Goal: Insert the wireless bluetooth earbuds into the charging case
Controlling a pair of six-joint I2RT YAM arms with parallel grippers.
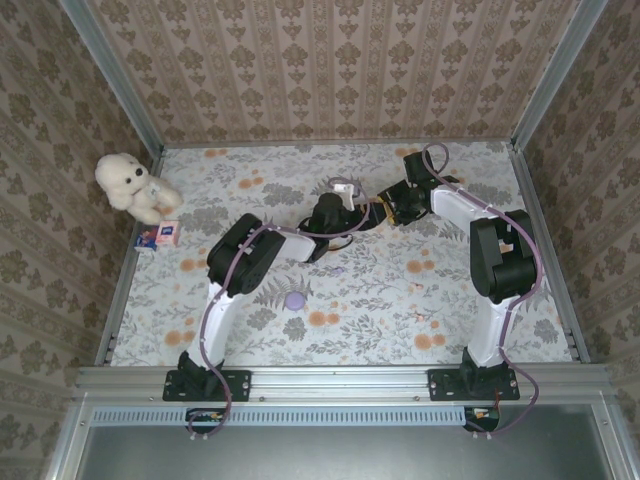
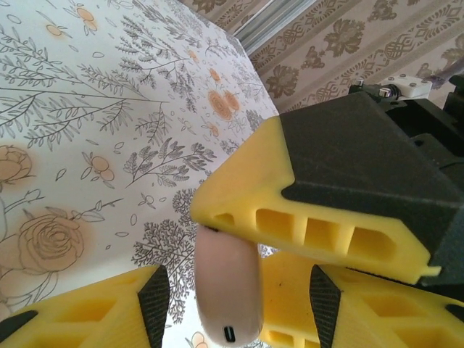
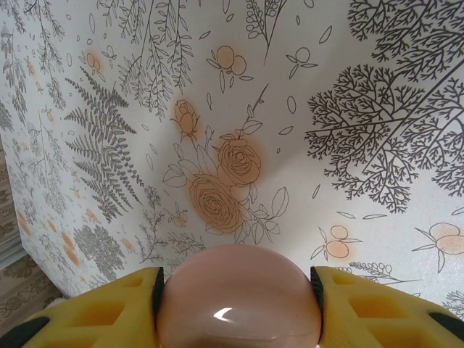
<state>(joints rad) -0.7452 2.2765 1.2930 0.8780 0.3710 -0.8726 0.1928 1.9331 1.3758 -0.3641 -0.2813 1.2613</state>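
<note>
Pink case [image 3: 239,301] tight between right fingers [image 3: 94,312], left fingers [image 2: 80,319] half-open astride its rim, open floral cloth [image 3: 348,87] beyond.

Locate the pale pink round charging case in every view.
Right wrist: pale pink round plastic charging case, bottom centre, gripped by the right end effector.
Left wrist: edge-on at bottom centre, inside the open left end effector.
Top external: hidden where both end effectors meet, right of centre.
Shared landmark: white floral tablecloth.

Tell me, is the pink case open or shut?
Shut, it seems: the pink case shows one smooth dome, with no lid raised or gap.
</note>
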